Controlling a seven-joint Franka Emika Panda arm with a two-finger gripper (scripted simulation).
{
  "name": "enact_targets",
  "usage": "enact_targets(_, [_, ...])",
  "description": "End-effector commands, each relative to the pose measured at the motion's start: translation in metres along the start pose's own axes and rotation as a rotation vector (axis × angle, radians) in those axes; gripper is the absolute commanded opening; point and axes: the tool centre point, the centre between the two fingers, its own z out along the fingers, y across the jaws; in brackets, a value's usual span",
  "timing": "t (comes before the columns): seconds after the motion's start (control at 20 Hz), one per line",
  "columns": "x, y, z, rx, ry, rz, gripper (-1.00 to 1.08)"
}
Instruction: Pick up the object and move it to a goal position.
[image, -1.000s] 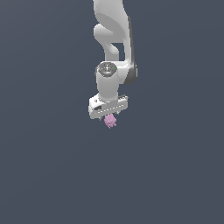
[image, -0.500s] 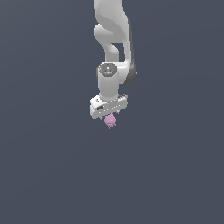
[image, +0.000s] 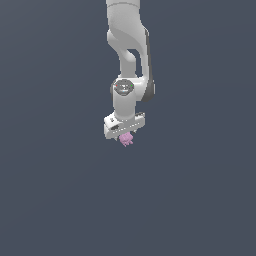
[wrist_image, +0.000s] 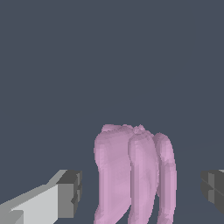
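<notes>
The object (image: 127, 140) is a small pink-lilac lump with short prongs, showing just under the white hand in the exterior view. In the wrist view the object (wrist_image: 133, 175) stands between the two dark finger pads (wrist_image: 70, 192), with a narrow gap on one side and a wider gap on the other. My gripper (image: 125, 136) is around the object, jaws apart and not touching it. It also shows in the wrist view (wrist_image: 141, 190). I cannot tell whether the object rests on the floor or hangs above it.
The white arm (image: 127, 60) comes down from the top of the exterior view. Everything else is a plain dark grey surface (image: 50, 200) with no other objects or edges in sight.
</notes>
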Motion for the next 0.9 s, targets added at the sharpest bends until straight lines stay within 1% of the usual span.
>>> enact_targets(0.0, [0.0,0.0,0.011,0.0,0.0,-0.001,1.0])
enact_targets(0.3, [0.0,0.0,0.022,0.0,0.0,-0.002,1.0])
enact_targets(0.35, [0.0,0.0,0.022,0.0,0.0,-0.002,-1.0])
enact_targets(0.85, [0.0,0.001,0.021,-0.001,0.001,-0.001,-1.0])
